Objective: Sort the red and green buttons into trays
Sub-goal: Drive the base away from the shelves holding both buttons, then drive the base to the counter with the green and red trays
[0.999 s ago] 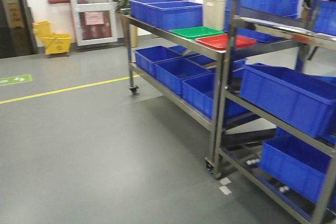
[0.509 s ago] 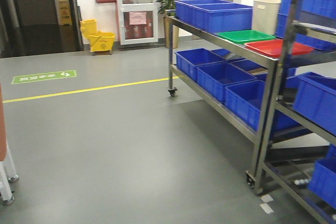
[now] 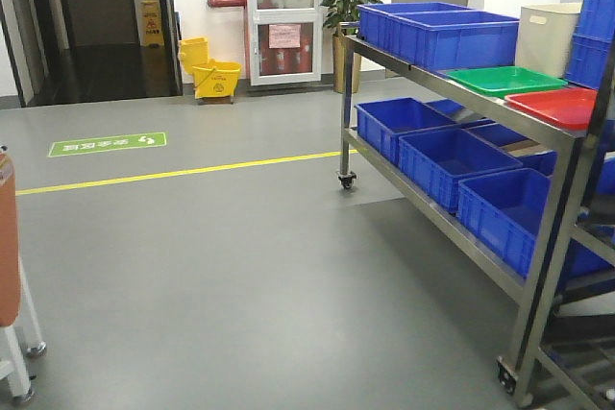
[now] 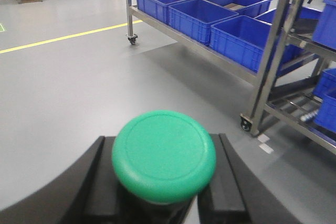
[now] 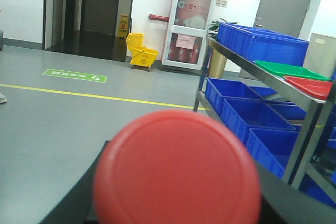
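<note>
**Left hand.** In the left wrist view the left hand (image 4: 163, 140) is clenched on the green button (image 4: 164, 153). The round green cap sits between the two dark fingers (image 4: 79, 187), one at 9 o'clock of the cap and one at 3 o'clock. The cap faces the camera and hides the base. The grey floor (image 4: 79, 77) lies beyond it.

**Right hand.** In the right wrist view the red button (image 5: 177, 169) fills the lower centre of the frame. Dark fingers (image 5: 76, 203) show at 8 o'clock and 4 o'clock of the cap. The contact points are hidden behind the cap, so the right hand (image 5: 177, 182) appears to be clamped on the button, not released.

**Trays.** In the front view the green tray (image 3: 504, 81) and the red tray (image 3: 557, 108) lie side by side on the top shelf of the steel rack (image 3: 344, 112). The red tray is at 4 o'clock of the green one. Both sit at roughly 2 to 3 o'clock of the frame. Blue crates (image 3: 452, 36) stand at 10 o'clock of the green tray, and a cream bin (image 3: 548, 40) stands at 1 o'clock of it.

**Relation.** Both buttons are held off the rack, well apart from the trays. From the right wrist, the trays appear at 2 o'clock of the red cap.
</note>
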You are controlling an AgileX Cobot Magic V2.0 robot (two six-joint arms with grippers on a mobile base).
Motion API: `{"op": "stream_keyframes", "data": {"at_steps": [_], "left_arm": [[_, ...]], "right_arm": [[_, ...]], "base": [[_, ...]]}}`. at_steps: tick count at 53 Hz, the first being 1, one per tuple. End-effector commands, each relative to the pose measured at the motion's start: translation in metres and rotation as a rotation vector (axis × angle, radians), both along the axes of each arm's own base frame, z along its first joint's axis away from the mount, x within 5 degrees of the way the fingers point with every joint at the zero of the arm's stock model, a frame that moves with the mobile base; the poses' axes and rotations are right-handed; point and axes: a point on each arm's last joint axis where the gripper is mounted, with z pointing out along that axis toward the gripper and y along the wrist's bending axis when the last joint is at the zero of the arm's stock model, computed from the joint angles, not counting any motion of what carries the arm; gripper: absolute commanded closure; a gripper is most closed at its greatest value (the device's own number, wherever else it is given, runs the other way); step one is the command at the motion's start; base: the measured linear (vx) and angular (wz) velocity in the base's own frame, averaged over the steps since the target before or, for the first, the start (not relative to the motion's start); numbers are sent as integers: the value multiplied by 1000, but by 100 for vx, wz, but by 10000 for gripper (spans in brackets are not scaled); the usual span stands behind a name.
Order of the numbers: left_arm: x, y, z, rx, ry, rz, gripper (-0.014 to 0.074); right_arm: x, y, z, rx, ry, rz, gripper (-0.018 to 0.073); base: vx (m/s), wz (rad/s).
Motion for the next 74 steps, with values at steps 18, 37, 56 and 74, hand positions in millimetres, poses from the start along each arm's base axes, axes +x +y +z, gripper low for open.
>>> {"op": "stream_keyframes", "data": {"at_steps": [18,37,56,74], "left_arm": [[0,-3,17,-36,-97,-31,596],[0,-3,17,-37,-99,-31,596],[0,-3,17,-36,-98,-31,596],[0,-3,17,-36,-98,-31,596]], "right_arm": [[0,1,12,8,-35,10,569],[-1,1,12,8,-36,8,569],[-1,1,12,8,-36,7,569],[-1,1,12,8,-35,7,569]], "base": [[53,-1],[62,22],[68,31],[67,0]]}}
